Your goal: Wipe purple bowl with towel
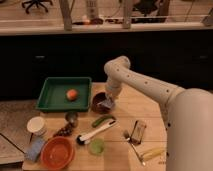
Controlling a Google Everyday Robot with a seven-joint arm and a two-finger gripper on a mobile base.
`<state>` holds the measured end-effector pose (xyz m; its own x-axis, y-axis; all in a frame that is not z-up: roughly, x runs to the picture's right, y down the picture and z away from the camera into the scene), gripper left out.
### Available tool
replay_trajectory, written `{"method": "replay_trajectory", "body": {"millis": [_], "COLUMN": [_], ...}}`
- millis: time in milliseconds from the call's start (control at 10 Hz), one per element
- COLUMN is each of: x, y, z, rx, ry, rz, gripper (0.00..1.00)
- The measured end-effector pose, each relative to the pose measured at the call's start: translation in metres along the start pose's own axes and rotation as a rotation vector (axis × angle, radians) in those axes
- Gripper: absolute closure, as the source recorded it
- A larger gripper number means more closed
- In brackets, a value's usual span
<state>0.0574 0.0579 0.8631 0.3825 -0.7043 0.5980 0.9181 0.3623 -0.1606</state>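
No lettering, label or number is legible anywhere; my gripper (106,104) hangs at the purple bowl (96,103).

The white, smooth-shelled robot arm (150,87) rises from the bulky white body (190,130) at the right edge of the view and slants up and leftward to a rounded elbow joint (117,67), where it bends sharply down. The wrist (112,90) points straight down. The pale two-finger gripper (106,103) hangs at its end, low near the middle of the view.
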Motion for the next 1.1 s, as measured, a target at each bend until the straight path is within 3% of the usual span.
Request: {"method": "replay_trajectory", "body": {"millis": [300,500,700,900,1100], "x": [0.034,0.039,0.03,0.013,-0.008], "y": [-0.008,-0.02,-0.057,-0.077,-0.078], "z": [0.001,0.001,0.003,0.002,0.001], "rx": [0.007,0.001,0.007,0.022,0.039], "ry": [0.024,0.028,0.025,0.007,-0.014], "rz": [0.056,0.039,-0.026,-0.11,-0.177], "gripper": [1.0,1.0,1.0,1.0,1.0]}}
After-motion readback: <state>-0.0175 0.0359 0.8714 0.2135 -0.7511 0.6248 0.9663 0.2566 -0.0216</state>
